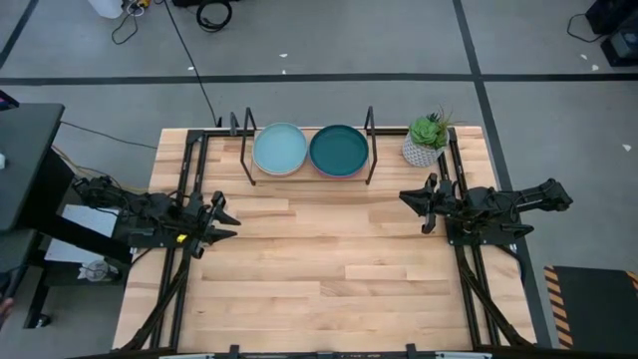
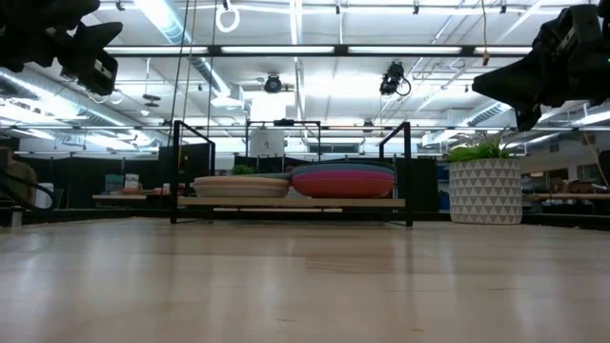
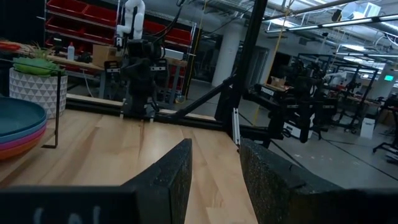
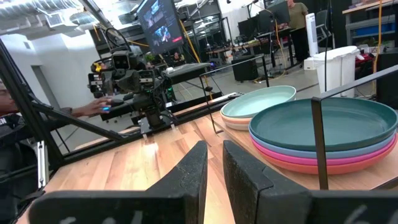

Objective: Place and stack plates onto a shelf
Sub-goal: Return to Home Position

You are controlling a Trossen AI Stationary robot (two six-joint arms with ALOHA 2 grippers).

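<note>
While both arms hang clear of the wooden tabletop (image 1: 329,279), the high view shows only two plates on the shelf (image 1: 371,150) at the far edge: the light teal plate (image 1: 279,150) on the left and the dark teal plate (image 1: 339,150) touching it on the right. The right wrist view reveals what lies underneath: a cream plate (image 4: 239,123) below the light teal one, and a blue plate (image 4: 298,151), a magenta plate (image 4: 298,158) and an orange plate (image 4: 298,167) below the dark teal one. The low view shows both stacks side-on on the board, beside a potted plant (image 2: 484,186). The left gripper (image 1: 229,219) hovers at the table's left side, its fingers (image 3: 171,180) spread and empty. The right gripper (image 1: 411,204) hovers at the right, its fingers (image 4: 189,174) slightly apart, holding nothing. The right wrist view catches a person's hand (image 4: 90,110) beyond the table.
</note>
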